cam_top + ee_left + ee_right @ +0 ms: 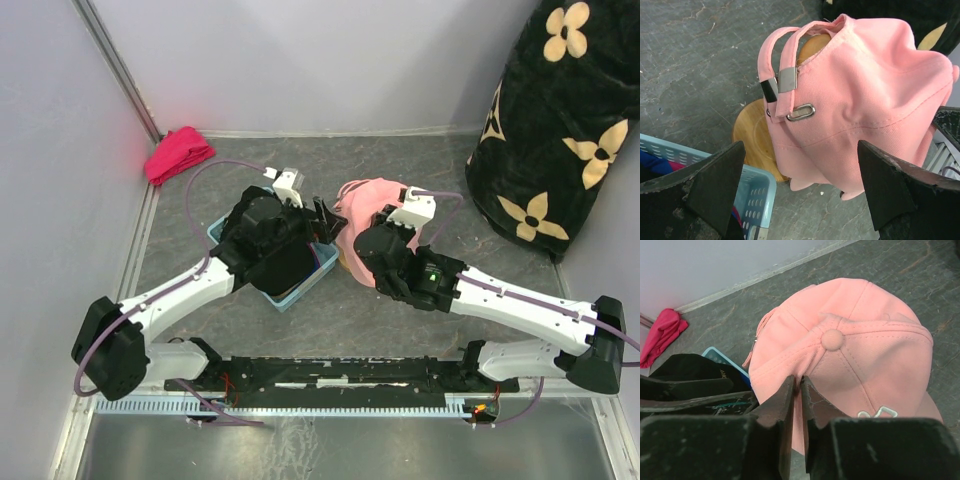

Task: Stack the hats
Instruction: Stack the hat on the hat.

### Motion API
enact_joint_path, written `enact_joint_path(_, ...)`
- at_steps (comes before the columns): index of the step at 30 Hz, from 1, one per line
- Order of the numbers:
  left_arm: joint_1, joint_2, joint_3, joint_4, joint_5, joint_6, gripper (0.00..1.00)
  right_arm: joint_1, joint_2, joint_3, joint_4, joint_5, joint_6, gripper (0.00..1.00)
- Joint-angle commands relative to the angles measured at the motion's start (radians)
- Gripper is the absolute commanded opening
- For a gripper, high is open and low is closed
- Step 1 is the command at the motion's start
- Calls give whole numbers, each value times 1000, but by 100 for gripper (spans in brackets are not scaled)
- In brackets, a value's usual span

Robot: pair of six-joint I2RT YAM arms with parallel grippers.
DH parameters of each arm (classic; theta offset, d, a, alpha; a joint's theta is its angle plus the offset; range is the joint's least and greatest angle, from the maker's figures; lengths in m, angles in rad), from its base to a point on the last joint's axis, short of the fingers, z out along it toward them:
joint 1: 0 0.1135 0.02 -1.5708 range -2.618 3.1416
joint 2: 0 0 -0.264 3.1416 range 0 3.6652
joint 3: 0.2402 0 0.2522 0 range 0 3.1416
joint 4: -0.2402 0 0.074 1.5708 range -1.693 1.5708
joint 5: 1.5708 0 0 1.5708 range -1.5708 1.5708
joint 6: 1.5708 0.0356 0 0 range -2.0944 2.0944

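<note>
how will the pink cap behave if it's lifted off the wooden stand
Probably floppy: the pink cap shows a crease across its soft crown. Likely light, being thin cloth. It only drapes over the wooden stand, so a push may slide it off.

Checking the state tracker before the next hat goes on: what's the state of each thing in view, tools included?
pink cap: on the wooden stand, back strap buckled.
wooden stand: upright, top under the cap.
basket: upright, fabric inside.
red cloth: bundled by the far wall.
left tool: wide open, empty.
right tool: nearly shut at the cap's crown; pinch unclear.
</note>
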Motion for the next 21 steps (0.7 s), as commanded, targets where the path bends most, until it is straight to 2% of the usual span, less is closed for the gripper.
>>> enact_joint_path(1,-13,27,51,60,-33,-31,99,5,-8,-8,13,-21,14,21)
enact_joint_path(11,-19,47,66,-9,-192,-63,100,5,-37,-16,6,-36,3,45)
enact_joint_path(21,-19,76,98,-89,-260,-71,100,5,-78,-21,-6,-49,-14,55)
